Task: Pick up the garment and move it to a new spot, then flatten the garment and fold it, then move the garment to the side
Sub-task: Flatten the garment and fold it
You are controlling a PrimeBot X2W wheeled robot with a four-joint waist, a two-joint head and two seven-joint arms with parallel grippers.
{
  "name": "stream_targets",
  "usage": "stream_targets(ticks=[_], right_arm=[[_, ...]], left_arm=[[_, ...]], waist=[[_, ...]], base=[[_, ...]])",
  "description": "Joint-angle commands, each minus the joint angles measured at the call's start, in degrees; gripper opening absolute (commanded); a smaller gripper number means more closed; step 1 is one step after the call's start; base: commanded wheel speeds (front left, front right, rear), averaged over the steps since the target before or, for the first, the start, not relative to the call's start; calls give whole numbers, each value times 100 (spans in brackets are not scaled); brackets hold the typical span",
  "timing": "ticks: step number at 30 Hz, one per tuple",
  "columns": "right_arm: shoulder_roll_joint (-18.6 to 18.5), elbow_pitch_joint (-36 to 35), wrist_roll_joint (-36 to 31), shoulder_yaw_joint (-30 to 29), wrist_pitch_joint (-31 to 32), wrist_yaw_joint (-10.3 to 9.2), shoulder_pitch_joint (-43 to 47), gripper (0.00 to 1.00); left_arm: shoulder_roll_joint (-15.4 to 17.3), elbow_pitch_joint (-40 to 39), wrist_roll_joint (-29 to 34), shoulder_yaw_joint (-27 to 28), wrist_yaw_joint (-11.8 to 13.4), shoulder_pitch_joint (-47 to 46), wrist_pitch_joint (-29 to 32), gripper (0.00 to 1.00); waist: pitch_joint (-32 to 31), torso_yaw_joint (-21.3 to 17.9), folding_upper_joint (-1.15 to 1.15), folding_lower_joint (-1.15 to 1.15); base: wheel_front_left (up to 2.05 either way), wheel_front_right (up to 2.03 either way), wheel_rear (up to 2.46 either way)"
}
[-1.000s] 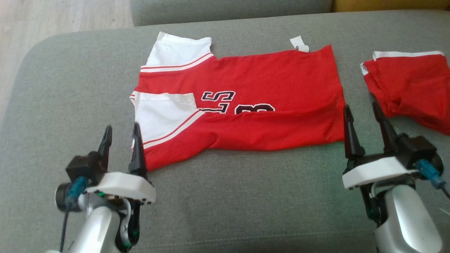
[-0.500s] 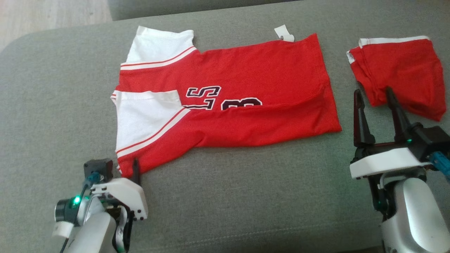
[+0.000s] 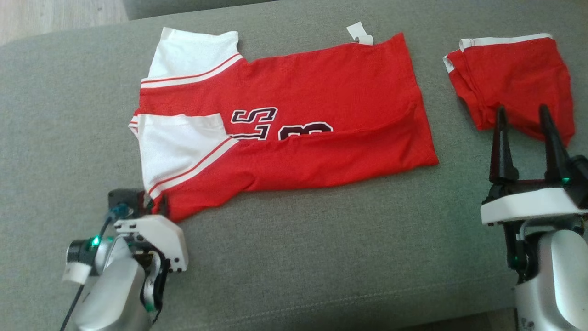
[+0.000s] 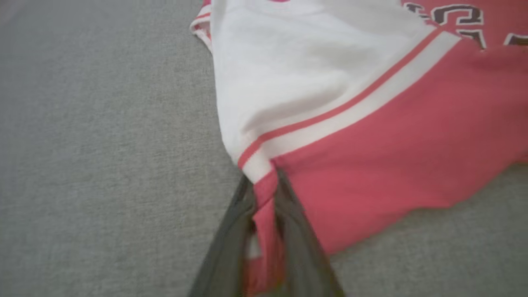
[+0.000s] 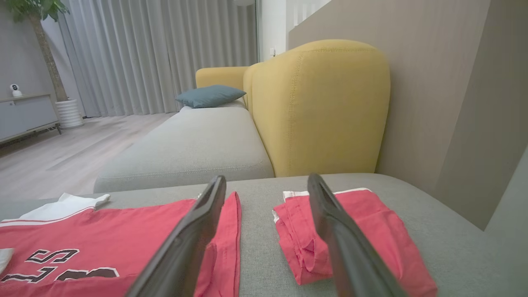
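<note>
The garment [image 3: 298, 92] is a red jersey with white sleeves and dark numbers, lying partly folded on the grey sofa seat [image 3: 321, 257]. My left gripper [image 3: 158, 208] points down at its near left corner. In the left wrist view the left gripper [image 4: 264, 181] has its fingers drawn together with a pinch of the garment's [image 4: 371, 144] red hem between them. My right gripper [image 3: 523, 115] stands open above the seat, to the right of the jersey. The right wrist view shows the right gripper [image 5: 266, 181] with nothing between its fingers, the garment [image 5: 103, 231] lying to its left.
Folded red shorts [image 3: 510, 78] with a white band lie at the far right, just beyond my right fingertips; the shorts [image 5: 354, 231] sit under the right finger. A yellow sofa back [image 5: 321, 107] and a blue cushion [image 5: 208, 95] stand beyond. Wooden floor [image 3: 55, 14] lies off the left edge.
The camera has shifted. My left gripper tipped down onto the jersey's near left corner and closed on it. My right gripper moved right, away from the jersey's edge toward the shorts.
</note>
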Motion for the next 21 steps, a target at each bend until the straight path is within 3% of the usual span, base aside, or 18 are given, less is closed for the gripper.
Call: stream_targets(ticks=[1, 11, 21], right_arm=[[7, -196, -23, 99, 65, 37, -212, 100], [8, 441, 578, 366, 987, 37, -96, 100], [8, 1974, 1051, 227, 1559, 37, -686, 100]], left_arm=[[154, 1, 2, 122, 16, -165, -2, 0], [183, -652, 266, 101, 194, -393, -1053, 0], [205, -1344, 424, -109, 193, -346, -1238, 0]], waist=[[1, 9, 0, 0], [-44, 244, 0, 0], [68, 524, 0, 0]], base=[[0, 0, 0], [0, 0, 0], [0, 0, 0]])
